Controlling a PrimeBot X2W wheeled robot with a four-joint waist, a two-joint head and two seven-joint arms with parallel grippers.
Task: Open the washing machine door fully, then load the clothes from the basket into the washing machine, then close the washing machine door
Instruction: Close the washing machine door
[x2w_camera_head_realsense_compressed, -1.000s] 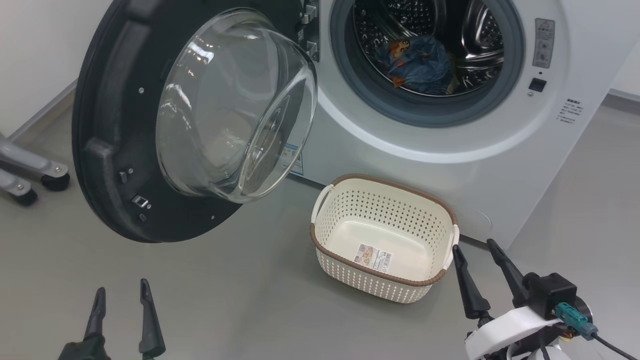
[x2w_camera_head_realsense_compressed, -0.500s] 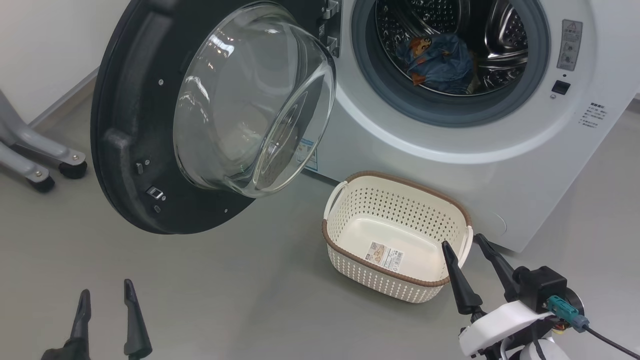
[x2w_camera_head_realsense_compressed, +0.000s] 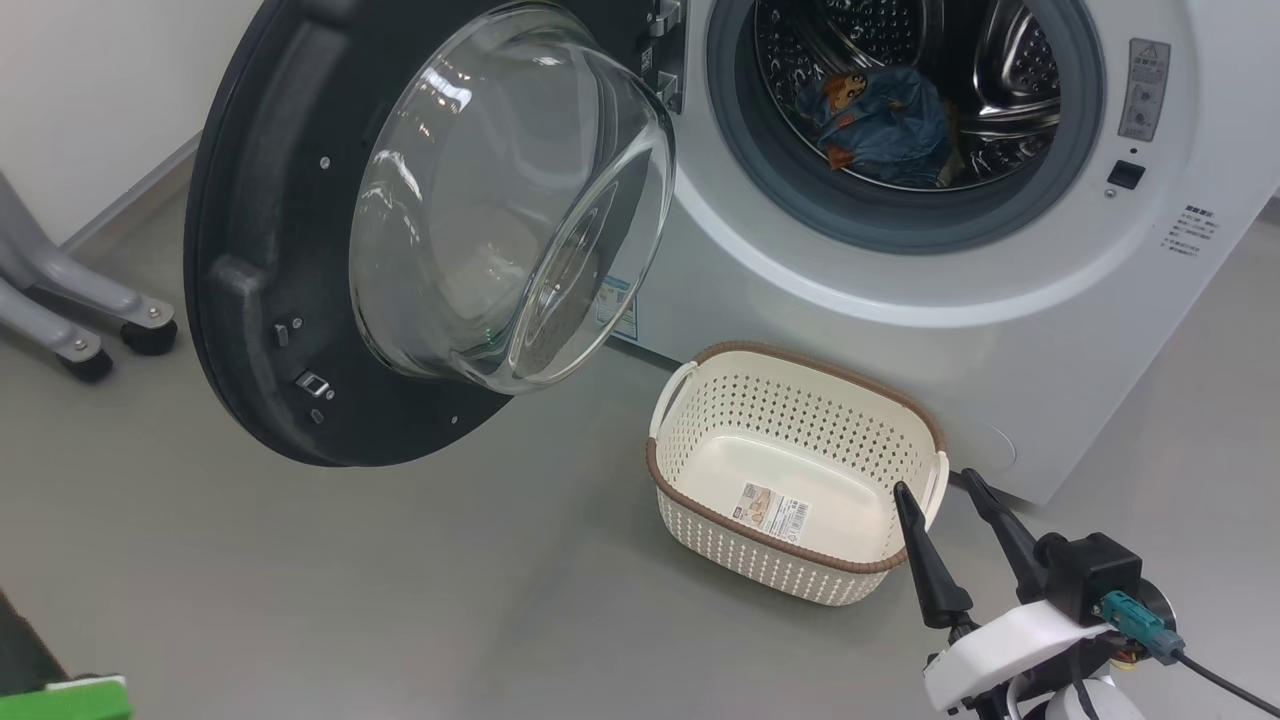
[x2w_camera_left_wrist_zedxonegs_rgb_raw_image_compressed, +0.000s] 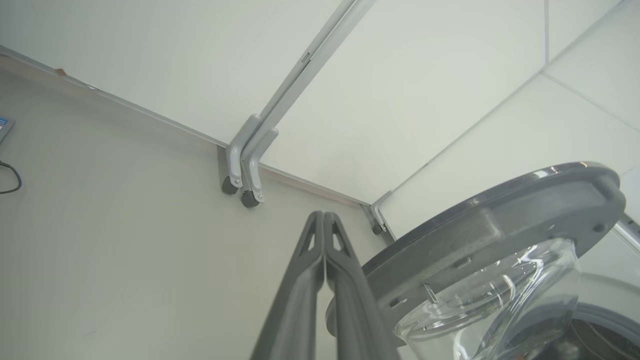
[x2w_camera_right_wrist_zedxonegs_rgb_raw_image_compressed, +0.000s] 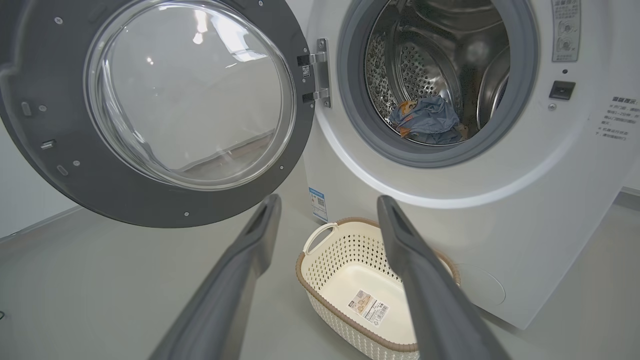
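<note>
The washing machine door (x2w_camera_head_realsense_compressed: 240, 300) stands swung wide to the left, its glass bowl (x2w_camera_head_realsense_compressed: 500, 200) bulging toward me. The white washing machine (x2w_camera_head_realsense_compressed: 900, 340) has blue printed clothes (x2w_camera_head_realsense_compressed: 880, 125) lying in its steel drum. The cream basket (x2w_camera_head_realsense_compressed: 760, 570) sits on the floor before the machine, holding nothing but its label sticker. My right gripper (x2w_camera_head_realsense_compressed: 935, 485) hovers open just right of the basket's right handle; in its wrist view the gripper (x2w_camera_right_wrist_zedxonegs_rgb_raw_image_compressed: 328, 200) frames the basket (x2w_camera_right_wrist_zedxonegs_rgb_raw_image_compressed: 320, 260), with the clothes (x2w_camera_right_wrist_zedxonegs_rgb_raw_image_compressed: 425, 117) above. My left gripper (x2w_camera_left_wrist_zedxonegs_rgb_raw_image_compressed: 323, 216) is shut on nothing, left of the door (x2w_camera_left_wrist_zedxonegs_rgb_raw_image_compressed: 490, 215).
Grey wheeled frame legs (x2w_camera_head_realsense_compressed: 80, 320) stand by the wall at far left, also seen as legs (x2w_camera_left_wrist_zedxonegs_rgb_raw_image_compressed: 245, 165) in the left wrist view. A green-topped object (x2w_camera_head_realsense_compressed: 60, 695) sits in the head view's lower left corner. Grey floor spreads between the door and the basket.
The camera shifted early on. My left gripper, open at the head view's lower left before, has slipped past that edge and is now shut. My right gripper barely moved.
</note>
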